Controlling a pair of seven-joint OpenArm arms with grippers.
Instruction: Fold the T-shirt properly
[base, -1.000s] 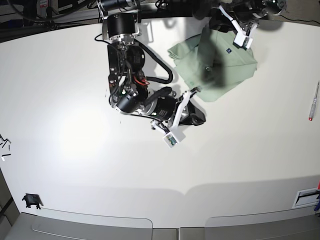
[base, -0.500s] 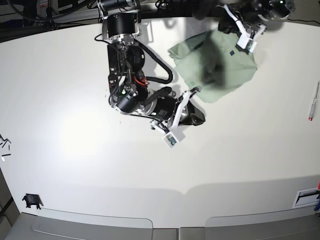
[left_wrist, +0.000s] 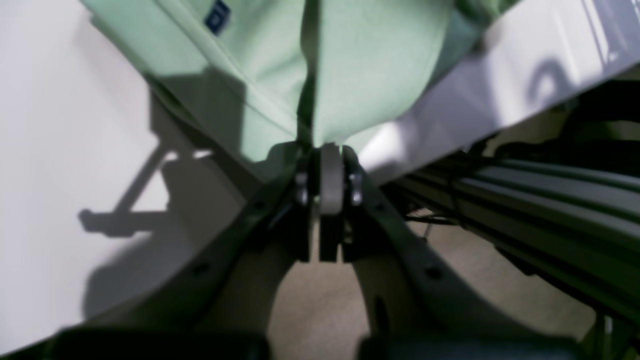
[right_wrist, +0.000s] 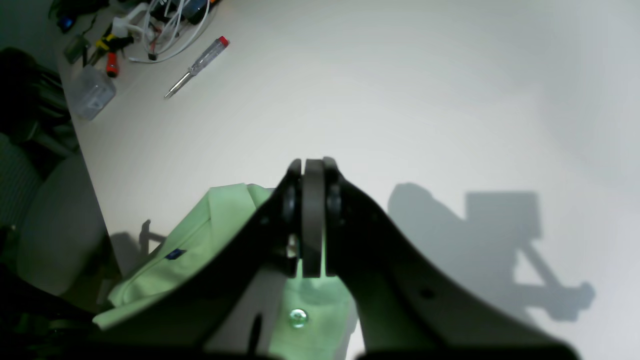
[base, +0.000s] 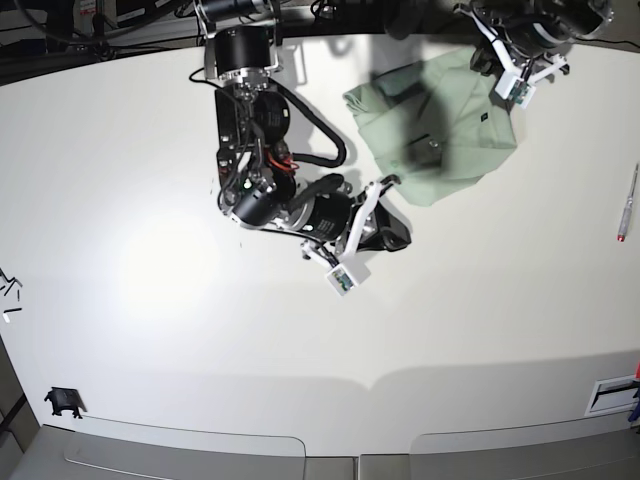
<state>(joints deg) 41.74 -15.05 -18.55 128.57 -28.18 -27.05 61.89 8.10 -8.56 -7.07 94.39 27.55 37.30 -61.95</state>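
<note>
Left gripper (left_wrist: 320, 150) pinched shut on the far edge of the shirt (base: 440, 130), bunched at the table's (base: 150, 350) far side, right of centre; cloth trailing from it toward centre; right gripper (right_wrist: 312, 167) closed, empty, beside the near hem.

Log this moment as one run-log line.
task: fold shirt | left end effector: shut on shirt edge at table's far side | right end effector: shut, empty, over bare table | fold: unfinished

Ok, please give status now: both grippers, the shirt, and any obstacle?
Left gripper shut on pale green cloth T-shirt edge. Right gripper shut, empty, over bare table. No obstacle near the shirt.
</note>
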